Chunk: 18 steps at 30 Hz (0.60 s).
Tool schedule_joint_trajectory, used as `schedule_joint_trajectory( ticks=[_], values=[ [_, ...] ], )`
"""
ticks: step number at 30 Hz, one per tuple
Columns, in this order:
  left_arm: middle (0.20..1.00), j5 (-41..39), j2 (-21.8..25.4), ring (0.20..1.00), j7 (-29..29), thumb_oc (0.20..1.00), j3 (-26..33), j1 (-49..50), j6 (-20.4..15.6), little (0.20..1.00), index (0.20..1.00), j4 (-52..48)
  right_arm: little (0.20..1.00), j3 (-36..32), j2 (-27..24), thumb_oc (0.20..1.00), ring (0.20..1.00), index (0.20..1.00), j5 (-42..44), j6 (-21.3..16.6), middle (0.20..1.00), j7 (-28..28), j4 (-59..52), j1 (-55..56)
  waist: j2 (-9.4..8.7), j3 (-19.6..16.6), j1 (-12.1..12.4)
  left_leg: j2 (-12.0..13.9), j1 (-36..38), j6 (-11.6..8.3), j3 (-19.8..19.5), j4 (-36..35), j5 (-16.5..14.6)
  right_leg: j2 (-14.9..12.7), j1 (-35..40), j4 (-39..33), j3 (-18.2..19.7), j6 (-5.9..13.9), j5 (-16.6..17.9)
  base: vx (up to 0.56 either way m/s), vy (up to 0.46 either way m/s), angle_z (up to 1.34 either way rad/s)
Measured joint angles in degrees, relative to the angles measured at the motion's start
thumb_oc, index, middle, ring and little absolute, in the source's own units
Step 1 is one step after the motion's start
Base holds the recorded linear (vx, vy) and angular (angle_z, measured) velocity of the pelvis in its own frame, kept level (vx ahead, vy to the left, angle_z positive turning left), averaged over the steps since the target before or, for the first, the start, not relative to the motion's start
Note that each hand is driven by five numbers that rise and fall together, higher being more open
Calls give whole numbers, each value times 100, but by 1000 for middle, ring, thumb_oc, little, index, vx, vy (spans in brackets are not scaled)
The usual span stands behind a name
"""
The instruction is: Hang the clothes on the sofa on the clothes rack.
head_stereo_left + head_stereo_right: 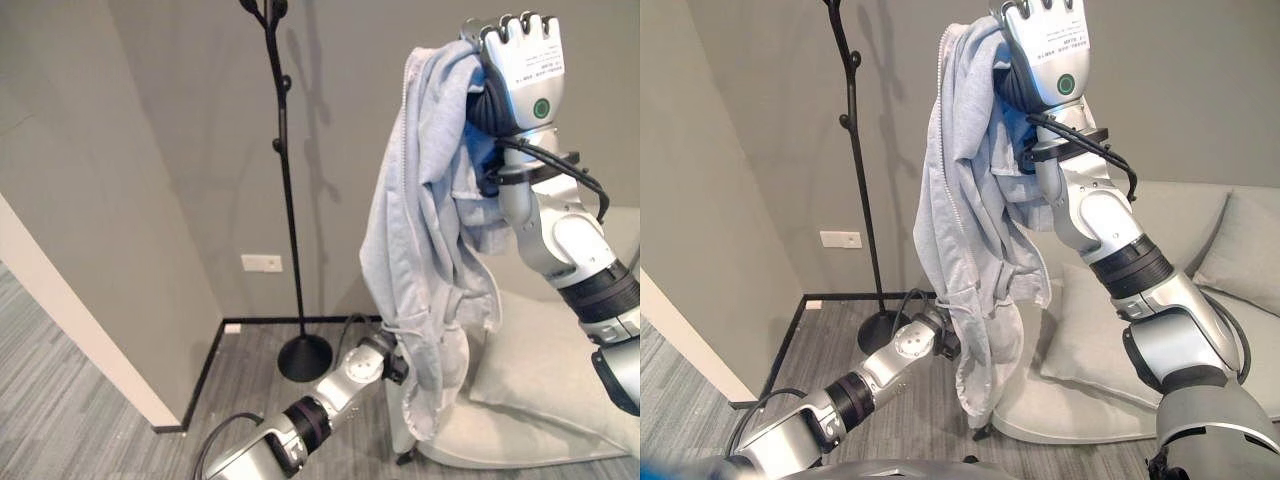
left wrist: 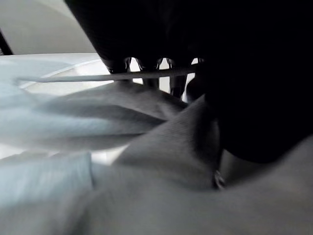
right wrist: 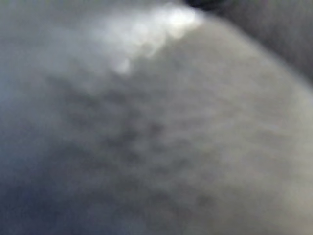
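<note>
Left hand [image 2: 161, 54] is nearest the lens in its wrist view: dark fingertips buried in folds of the light grey zip-up hooded jacket [image 1: 425, 250], low on the garment near the hem; whether the fingers are curled on the cloth or just resting in it, can't tell, they're mostly hidden. Right hand [image 1: 522, 50] is raised high, back of hand toward the head camera, fingers curled over the top of the jacket at the collar/hood end, so it's gripping the jacket and carrying its weight. Right wrist view is just grey fabric pressed up against it. Jacket hangs straight down from the right hand, long axis vertical, collar end up at the right hand, hem end down by the left hand, zipper edge facing the rack side. My read on why: top grip keeps the collar at hook height, low hand steadies the hem so the cloth doesn't swing or drag. Tall black metal coat rack with round base [image 1: 283, 180] stands well apart to the left of the right hand, hooks near hand height, against the grey wall. Pale grey fabric sofa [image 1: 1160, 300] sits below and behind the right arm. Jacket is off the sofa, not yet on a hook.
</note>
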Motion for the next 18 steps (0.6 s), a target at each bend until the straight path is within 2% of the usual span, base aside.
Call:
schedule_joint_trajectory(
  ticks=[4,6,11,14,15,16,17,18],
  values=[
    [200,23,132,200,5,200,252,111,2,200,200,-23,200,-42,-27,200,200,200,-13,11,200,-2,-3,136,30,19,3,-3,-2,17,-11,-21,-30,-12,6,-23,-13,-18,-13,0,0,0],
    [200,115,348,200,42,200,612,386,4,200,200,-203,200,-262,-51,200,200,200,-31,10,200,-8,-31,421,56,28,13,-3,-2,22,-32,-30,-27,-20,48,-81,-49,-28,-19,-70,11,5],
    [200,541,966,200,293,200,1419,937,-13,200,200,-896,200,-667,-568,200,200,200,-90,93,200,-10,-197,1077,136,154,180,-21,-49,74,-39,-29,4,-45,58,-81,-56,-7,-9,-110,3,2],
    [200,869,1326,200,471,200,2142,1252,-59,200,200,-1449,200,-835,-898,200,200,200,-333,104,200,3,-270,1289,133,364,230,-72,-205,152,-60,87,55,-95,-83,31,-60,137,-2,-215,32,8],
    [200,1021,1377,200,551,200,2378,1334,-83,200,200,-1617,200,-834,-1002,200,200,200,-454,56,200,5,-275,1302,188,454,267,-29,-268,167,-30,131,39,-86,-162,81,-82,283,-144,-109,-16,5],
    [200,1036,1441,200,612,200,2520,1349,-86,200,200,-1644,200,-838,-1002,200,200,200,-470,-7,200,23,-277,1315,288,543,342,83,-334,182,10,147,113,-38,-315,662,-106,233,-325,-162,-29,8],
    [200,1175,1442,200,643,200,2681,1468,-79,200,200,-1781,200,-837,-1066,200,200,200,-525,-92,200,66,-314,1355,414,586,410,230,-371,181,-21,155,115,98,-536,1711,-152,171,-733,-127,-94,16],
    [200,1250,1441,200,658,200,2867,1617,-81,200,200,-2029,200,-837,-1232,200,200,200,-524,-126,200,131,-479,1377,508,638,475,361,-412,150,-49,170,136,173,-619,2430,-271,180,-1034,-102,-86,15]
  ],
)
